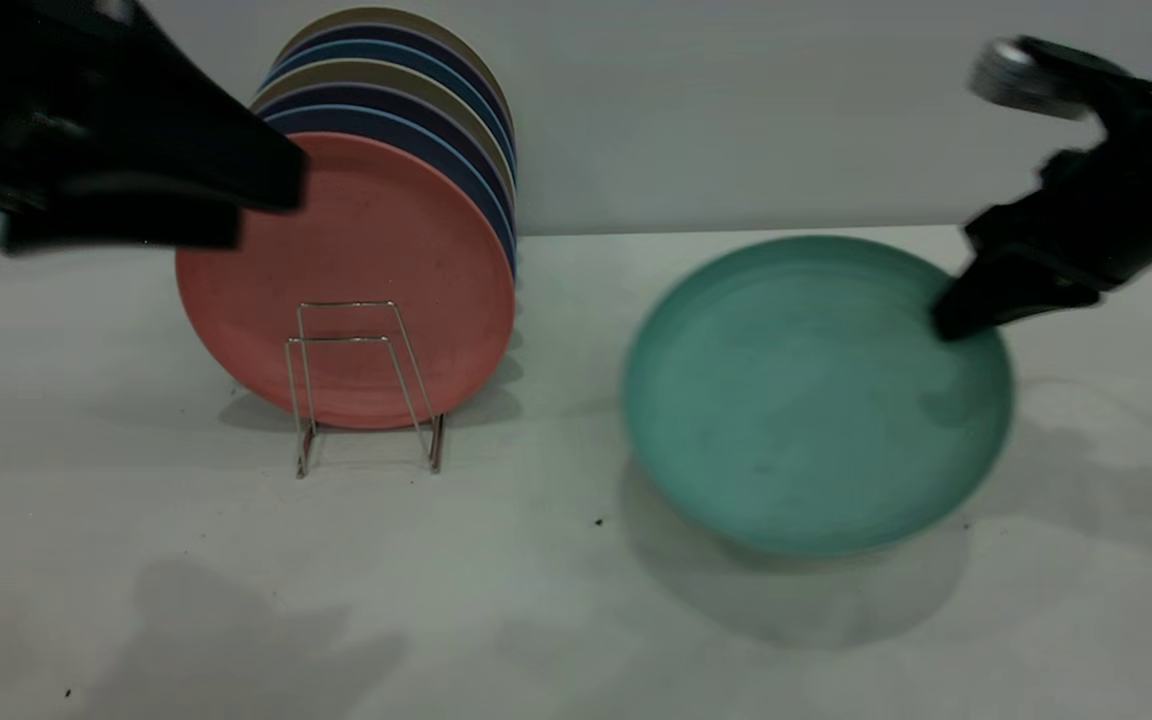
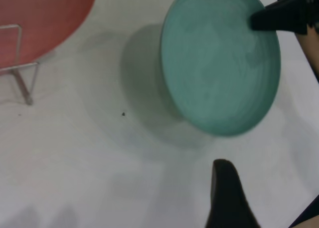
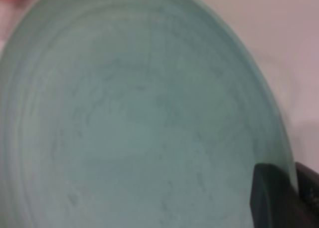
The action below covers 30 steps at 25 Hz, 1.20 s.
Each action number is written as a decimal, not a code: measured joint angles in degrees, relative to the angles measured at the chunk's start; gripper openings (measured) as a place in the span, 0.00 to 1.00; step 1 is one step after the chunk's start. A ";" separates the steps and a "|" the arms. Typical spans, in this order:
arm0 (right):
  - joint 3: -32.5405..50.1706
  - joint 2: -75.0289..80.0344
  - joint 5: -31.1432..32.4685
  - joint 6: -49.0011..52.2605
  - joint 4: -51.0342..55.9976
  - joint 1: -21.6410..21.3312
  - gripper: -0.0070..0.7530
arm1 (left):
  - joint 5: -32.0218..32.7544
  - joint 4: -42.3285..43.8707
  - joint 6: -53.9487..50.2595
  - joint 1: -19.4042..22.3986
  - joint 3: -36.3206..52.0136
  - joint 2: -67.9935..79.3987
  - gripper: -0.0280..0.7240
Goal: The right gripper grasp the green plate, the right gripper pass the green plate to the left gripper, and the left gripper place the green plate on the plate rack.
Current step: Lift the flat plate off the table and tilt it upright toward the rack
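The left gripper (image 1: 266, 205), its jaws spread, hangs before the pink plate (image 1: 356, 270) standing with blue plates (image 1: 436, 130) in the plate rack (image 1: 366, 385). Further right, the green plate (image 1: 816, 390) is tilted above the table (image 1: 536, 600), its far rim pinched by the right gripper (image 1: 956, 320).

- The left gripper (image 1: 266, 205) is blurred and cut off at the 9 o'clock edge.
- The plate rack (image 1: 366, 385) is plainly visible in front of the salmon-pink plate (image 1: 386, 250).
- The green plate (image 3: 134, 113) is cropped in the right wrist view.
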 joint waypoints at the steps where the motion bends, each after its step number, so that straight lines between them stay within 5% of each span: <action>1: 0.00 -0.24 0.84 -0.05 0.31 0.99 0.03 | 0.00 -2.03 2.25 -0.30 0.00 1.65 0.66; 13: 0.10 -0.41 8.11 -4.49 10.30 4.94 0.03 | -0.16 -17.71 18.04 -0.56 -0.35 14.02 0.65; 25: 0.10 -0.41 12.95 -5.54 17.53 10.30 0.03 | 1.88 -19.30 20.48 -0.56 -3.39 21.61 0.65; 28: 0.10 -0.41 13.96 -5.82 20.36 11.61 0.04 | 2.48 -19.30 20.59 -0.56 -3.44 21.82 0.59; 30: 0.10 -0.41 13.91 -5.57 21.32 11.99 0.06 | 2.82 -19.25 20.73 -0.56 -3.81 21.82 0.44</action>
